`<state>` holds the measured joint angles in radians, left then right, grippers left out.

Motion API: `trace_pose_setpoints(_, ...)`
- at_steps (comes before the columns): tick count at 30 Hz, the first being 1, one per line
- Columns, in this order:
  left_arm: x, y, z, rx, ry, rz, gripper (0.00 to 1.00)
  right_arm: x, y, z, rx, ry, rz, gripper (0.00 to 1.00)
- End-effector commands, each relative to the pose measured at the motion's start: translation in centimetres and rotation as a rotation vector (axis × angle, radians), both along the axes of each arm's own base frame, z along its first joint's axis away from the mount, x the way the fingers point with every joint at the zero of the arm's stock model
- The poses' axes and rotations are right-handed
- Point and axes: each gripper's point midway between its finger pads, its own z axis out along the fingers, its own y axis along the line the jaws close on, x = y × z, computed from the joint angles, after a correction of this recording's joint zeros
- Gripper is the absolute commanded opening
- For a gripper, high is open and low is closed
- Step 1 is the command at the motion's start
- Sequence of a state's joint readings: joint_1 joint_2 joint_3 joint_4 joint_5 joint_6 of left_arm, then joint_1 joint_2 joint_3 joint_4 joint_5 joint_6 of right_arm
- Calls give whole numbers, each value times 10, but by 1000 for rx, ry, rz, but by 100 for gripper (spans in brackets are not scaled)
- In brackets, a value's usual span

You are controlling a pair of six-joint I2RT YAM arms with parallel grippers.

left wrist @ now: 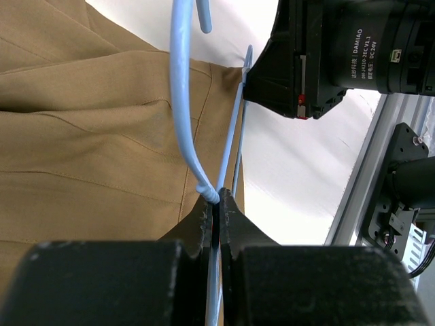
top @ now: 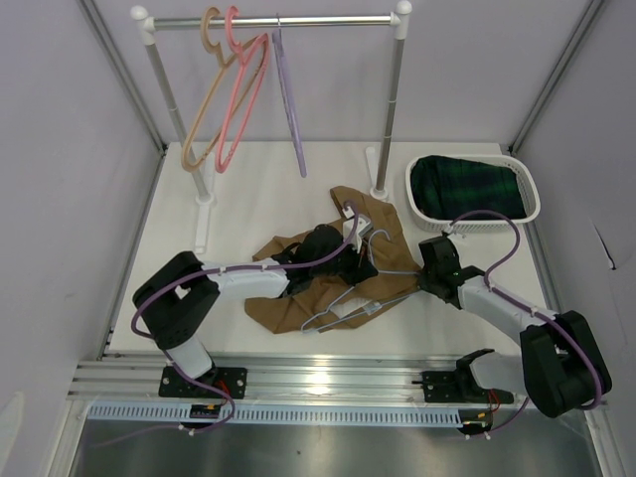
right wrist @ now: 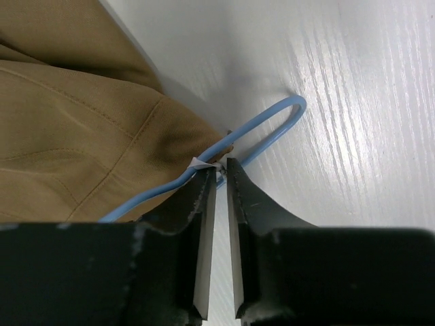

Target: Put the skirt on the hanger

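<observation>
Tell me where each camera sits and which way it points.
Top external: above and behind the bases, looking down on the table, rail and basket; left arm and right arm show.
Left wrist: on the left arm, looking along its shut jaws at the hanger over the skirt; the right arm's housing shows.
Right wrist: on the right arm, looking past its slightly parted jaws at the hanger's bend by the skirt's edge.
Shared: both wrist views show hanger and skirt.
</observation>
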<state>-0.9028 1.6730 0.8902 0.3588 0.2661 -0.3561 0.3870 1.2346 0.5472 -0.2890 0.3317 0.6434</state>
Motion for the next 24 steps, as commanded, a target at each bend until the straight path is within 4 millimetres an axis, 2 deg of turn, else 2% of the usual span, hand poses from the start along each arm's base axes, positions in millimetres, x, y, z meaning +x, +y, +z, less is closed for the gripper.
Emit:
trace_pose_setpoints(1, -2, -2, -9, 47, 0, -36, 0, 31, 8, 22, 24, -127, 15, 10)
trace_pose_setpoints(4, 0, -4, -8, 46, -1, -34, 0, 31, 14, 20, 46, -131, 42, 0)
trace_pose_setpoints(7, 2, -6, -7, 45, 0, -28, 0, 26, 25, 25, 107, -142, 70, 0)
trace_pose_setpoints(17, 8, -15, -11, 52, 22, -25, 0, 3, 57, 53, 159, -176, 142, 0)
trace_pose_setpoints(24, 6, -21, -16, 70, 16, -95, 0, -12, 61, 28, 155, -98, 159, 0)
